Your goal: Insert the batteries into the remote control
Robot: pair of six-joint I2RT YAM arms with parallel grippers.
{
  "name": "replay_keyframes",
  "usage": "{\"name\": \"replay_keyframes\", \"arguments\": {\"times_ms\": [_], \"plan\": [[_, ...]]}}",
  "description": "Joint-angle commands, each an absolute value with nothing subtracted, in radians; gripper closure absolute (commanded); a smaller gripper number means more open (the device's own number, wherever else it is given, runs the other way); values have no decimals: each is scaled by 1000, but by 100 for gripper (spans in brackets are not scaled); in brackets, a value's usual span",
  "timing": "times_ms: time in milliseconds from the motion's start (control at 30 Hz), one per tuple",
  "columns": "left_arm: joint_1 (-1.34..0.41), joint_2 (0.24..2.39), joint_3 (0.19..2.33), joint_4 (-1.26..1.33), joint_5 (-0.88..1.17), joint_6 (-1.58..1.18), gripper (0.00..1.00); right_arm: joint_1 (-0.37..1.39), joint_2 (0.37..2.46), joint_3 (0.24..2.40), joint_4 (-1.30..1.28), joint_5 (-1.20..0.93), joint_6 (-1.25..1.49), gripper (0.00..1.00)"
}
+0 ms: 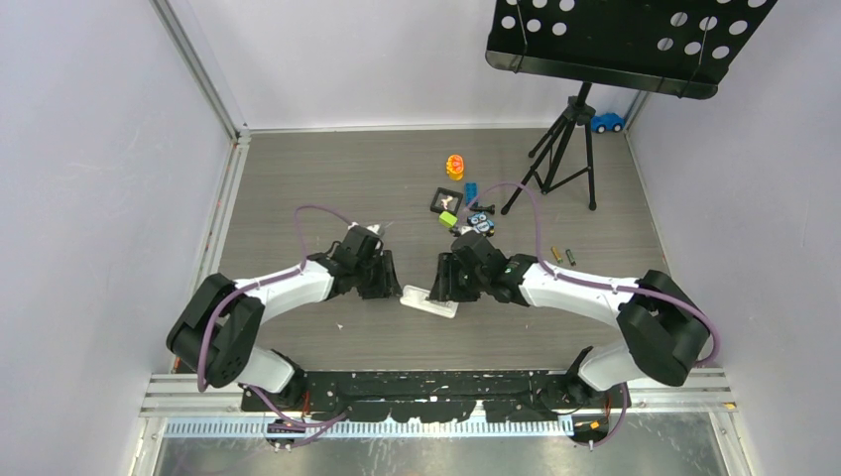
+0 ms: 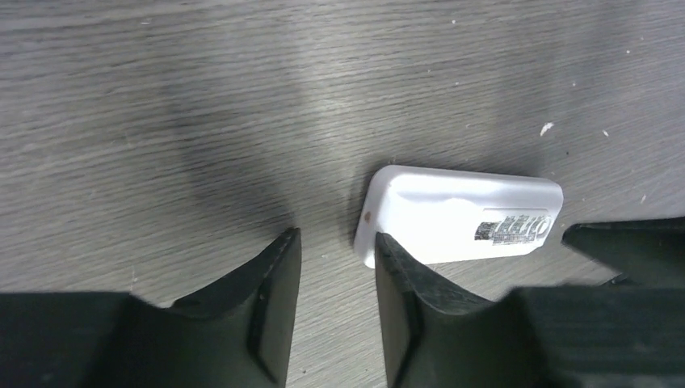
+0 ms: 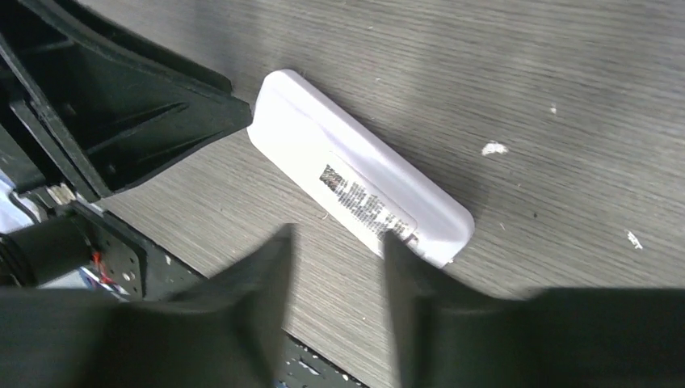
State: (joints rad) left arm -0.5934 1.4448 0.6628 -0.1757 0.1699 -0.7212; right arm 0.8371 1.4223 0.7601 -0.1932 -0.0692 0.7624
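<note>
The white remote control [image 1: 429, 301] lies back side up, with a printed label, on the wood table between my two grippers. It also shows in the left wrist view [image 2: 452, 212] and in the right wrist view [image 3: 355, 174]. My left gripper [image 2: 335, 238] is open and empty, its right finger at the remote's left end. My right gripper [image 3: 338, 236] is open and empty, its right finger at the remote's other end. In the top view the left gripper [image 1: 387, 288] and the right gripper [image 1: 443, 283] flank the remote. Two batteries [image 1: 561, 255] lie on the table at the right.
A cluster of small toys [image 1: 461, 206] and an orange-yellow toy [image 1: 455, 166] lie behind the grippers. A black tripod stand [image 1: 570, 139] with a perforated tray stands at the back right, a blue toy car [image 1: 607, 122] beside it. White walls close in the table.
</note>
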Motion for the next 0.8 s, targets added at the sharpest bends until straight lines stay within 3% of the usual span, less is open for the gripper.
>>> {"name": "replay_keyframes", "arguments": {"times_ms": [0,33,133,267,467,767], "plan": [[-583,1359,671,-248,106,-712,53,870,1452,841,-186,-32,580,27],[-575,1336,669,-258,95,-714,46,877,1458,862,-207,-15,530,20],[-541,1261,663,-303,52,-720,24,894,1488,916,-260,72,378,17],[-488,1154,666,-386,8,-724,9,898,1532,947,-301,22,185,14],[-402,1042,667,-493,-92,-765,4,916,1603,992,-375,-81,37,12],[-295,970,646,-546,-141,-834,1,934,1739,1063,-370,-47,-29,25]]}}
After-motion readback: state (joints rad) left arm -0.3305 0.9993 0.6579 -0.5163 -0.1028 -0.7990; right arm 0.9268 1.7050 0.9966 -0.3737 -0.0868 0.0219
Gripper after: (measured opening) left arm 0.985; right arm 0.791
